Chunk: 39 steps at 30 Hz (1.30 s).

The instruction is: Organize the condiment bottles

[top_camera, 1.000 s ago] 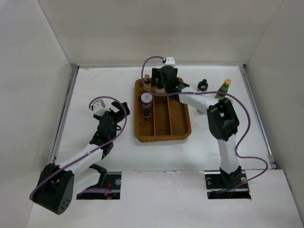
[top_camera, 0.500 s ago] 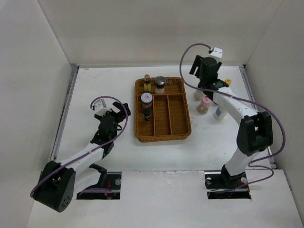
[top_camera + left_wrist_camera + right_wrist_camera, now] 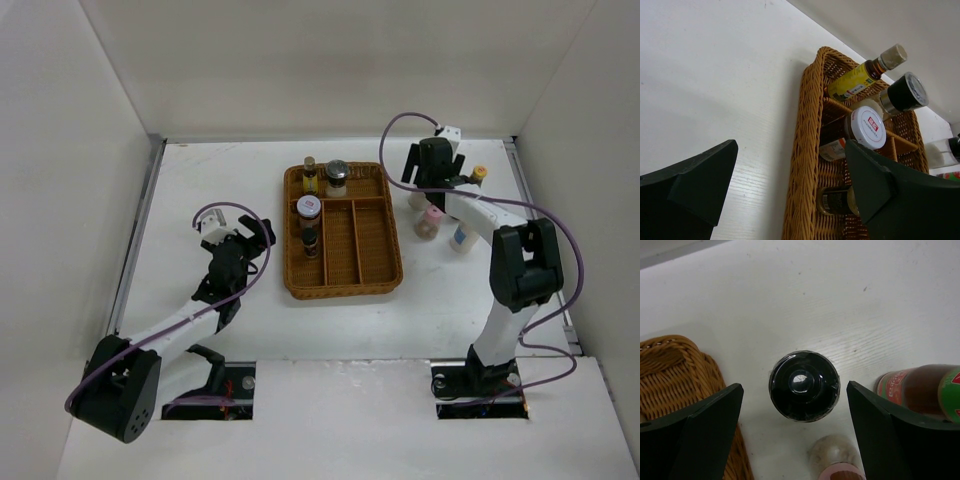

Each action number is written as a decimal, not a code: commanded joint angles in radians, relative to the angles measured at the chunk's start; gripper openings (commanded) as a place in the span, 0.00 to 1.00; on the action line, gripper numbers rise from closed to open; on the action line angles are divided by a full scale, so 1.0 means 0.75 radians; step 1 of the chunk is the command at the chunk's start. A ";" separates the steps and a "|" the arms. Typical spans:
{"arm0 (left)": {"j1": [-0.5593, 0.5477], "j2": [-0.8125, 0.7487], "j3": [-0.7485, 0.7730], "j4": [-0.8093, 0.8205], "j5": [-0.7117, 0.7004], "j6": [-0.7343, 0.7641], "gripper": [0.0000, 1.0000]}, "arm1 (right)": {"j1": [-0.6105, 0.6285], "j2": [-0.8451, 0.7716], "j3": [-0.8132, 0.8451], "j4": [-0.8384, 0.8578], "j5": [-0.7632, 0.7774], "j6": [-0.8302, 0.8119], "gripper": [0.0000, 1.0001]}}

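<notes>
My right gripper point(image 3: 428, 182) hangs open just right of the wicker tray point(image 3: 392, 262), straight above a black-capped bottle point(image 3: 804, 385). That cap lies between the spread fingers with a gap on each side. A red-label sauce bottle point(image 3: 920, 390) with a yellow cap point(image 3: 479, 173) stands right of it, and a pink-lidded jar point(image 3: 431, 221) and a white blue-label bottle point(image 3: 460, 238) stand nearer. At the tray's back stand a yellow-label bottle point(image 3: 860, 80) and a silver-lidded shaker point(image 3: 336, 176), and in its left lane a white-lidded jar point(image 3: 867, 127) and a dark jar point(image 3: 840, 200). My left gripper point(image 3: 250, 240) is open and empty, left of the tray.
The tray's woven rim point(image 3: 670, 370) lies close to my right gripper's left finger. White walls enclose the table on three sides. A raised metal strip point(image 3: 140, 230) runs along the left edge.
My right arm left the silver-lidded shaker at the tray's back, swung right and came down over the black-capped bottle. The left arm barely shifted.
</notes>
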 commanded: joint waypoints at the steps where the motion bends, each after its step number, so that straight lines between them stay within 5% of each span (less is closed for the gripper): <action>1: -0.006 -0.010 0.025 0.081 0.011 -0.010 0.89 | -0.003 0.016 0.040 -0.009 -0.025 0.022 0.91; 5: -0.008 -0.006 0.025 0.081 0.011 -0.010 0.89 | -0.011 0.034 0.032 -0.001 -0.017 0.026 0.85; 11: 0.002 -0.008 0.021 0.089 0.016 -0.010 0.91 | -0.036 0.059 0.079 -0.003 -0.023 0.018 0.62; 16: 0.007 -0.014 0.017 0.089 0.020 -0.010 0.91 | -0.067 0.094 0.158 -0.070 -0.066 -0.010 0.76; 22: 0.017 -0.020 0.013 0.091 0.020 -0.010 0.94 | -0.067 0.055 0.138 -0.032 -0.076 -0.010 0.50; 32: 0.035 -0.024 0.005 0.091 0.016 -0.012 1.00 | -0.012 -0.166 0.228 0.134 -0.055 -0.072 0.47; 39: 0.037 0.007 0.013 0.091 0.018 -0.012 1.00 | 0.156 -0.080 0.332 0.142 -0.098 -0.066 0.48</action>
